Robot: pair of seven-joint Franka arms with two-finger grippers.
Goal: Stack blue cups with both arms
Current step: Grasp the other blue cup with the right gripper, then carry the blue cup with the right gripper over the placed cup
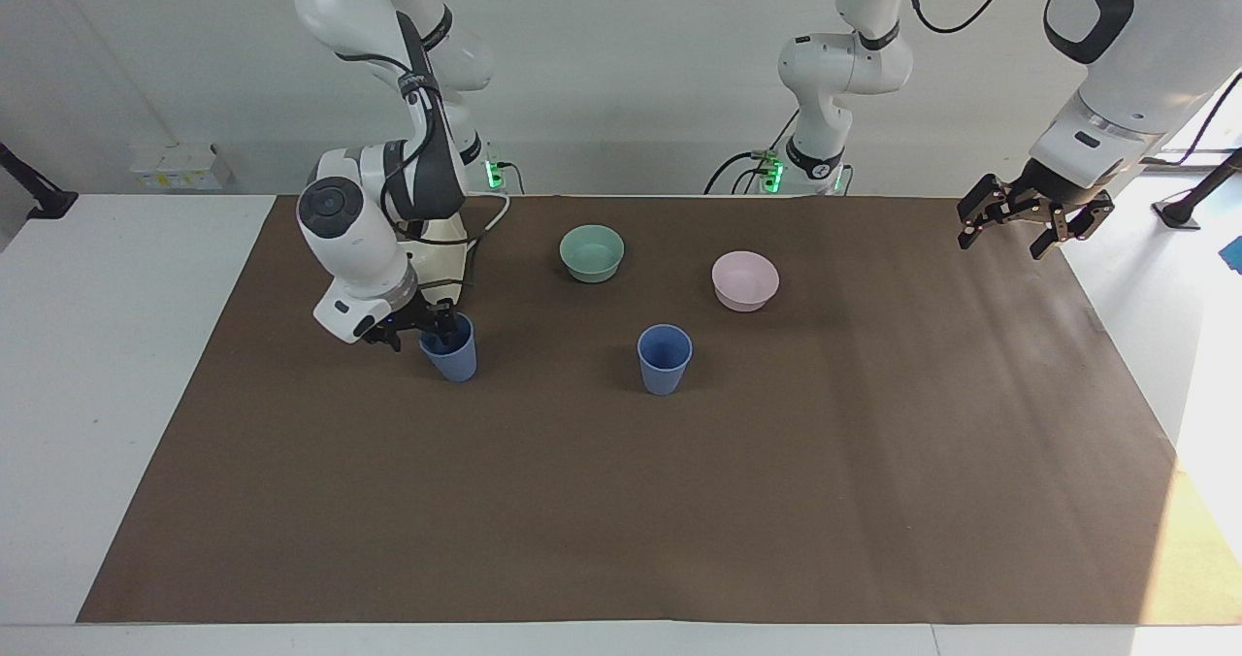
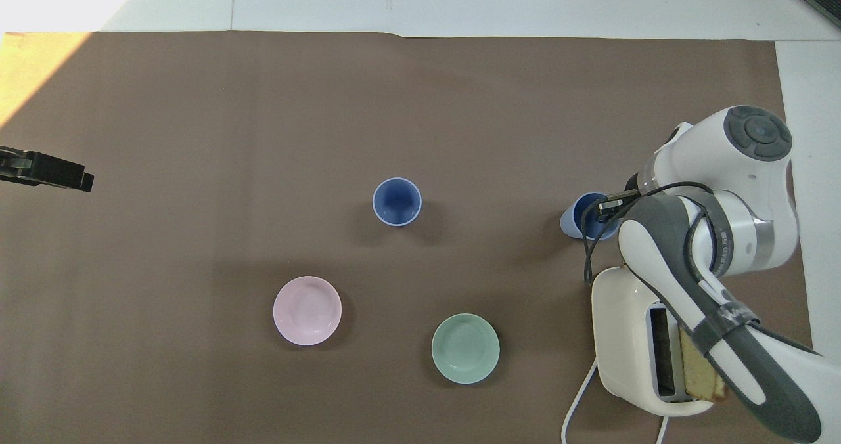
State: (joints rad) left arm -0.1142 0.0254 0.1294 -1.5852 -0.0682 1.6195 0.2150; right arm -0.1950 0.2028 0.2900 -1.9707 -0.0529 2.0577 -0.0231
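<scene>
Facing view: right gripper (image 1: pixel 424 327) at blue cup (image 1: pixel 449 348) rim.

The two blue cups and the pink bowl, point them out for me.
Blue cup at the right gripper (image 1: pixel 453 358), facing view, outer wall.
Blue cup mid-table (image 2: pixel 397 201), overhead view, inside bottom.
Pink bowl (image 2: pixel 307 310), overhead view, inside bottom.
</scene>
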